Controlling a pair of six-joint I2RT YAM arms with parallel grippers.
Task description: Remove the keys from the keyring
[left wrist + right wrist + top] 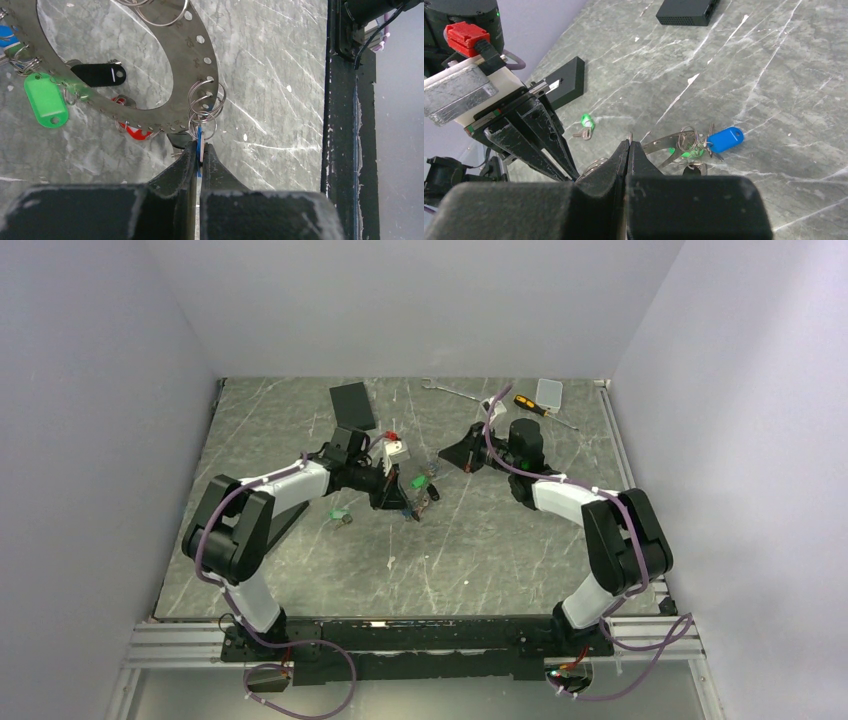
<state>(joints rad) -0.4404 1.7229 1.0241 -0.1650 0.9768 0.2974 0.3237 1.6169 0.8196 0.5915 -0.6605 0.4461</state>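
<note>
A: Left gripper [199, 149] fills the near edge of its wrist view, jaws almost together on a blue tag [200, 136] that sits edge-on between them. The tag hangs by split rings [206, 102] from a hole in the keyring [192, 47].

B: Why hold the tag rather than the key?

A: Judgement only: the tag is the broadest flat piece on that bunch. Gripping it pulls its split ring taut against the hole.

B: Right gripper [628, 149]?

A: Shut. Its tips appear to pinch the keyring's band and hold it tilted off the table [774, 60]. Probably a brace, so the ring cannot slide as the left arm works. The fingers partly hide the contact.

B: Keyring position?

A: Mid-table, between the two grippers. Green tag [46, 100], black tag [97, 75] and red tag [134, 132] hang on it, plus a second blue tag [724, 139].

B: Progress?

A: One loose green key [585, 125] lies on the table, apart from the ring. Most keys are not yet off.
</note>
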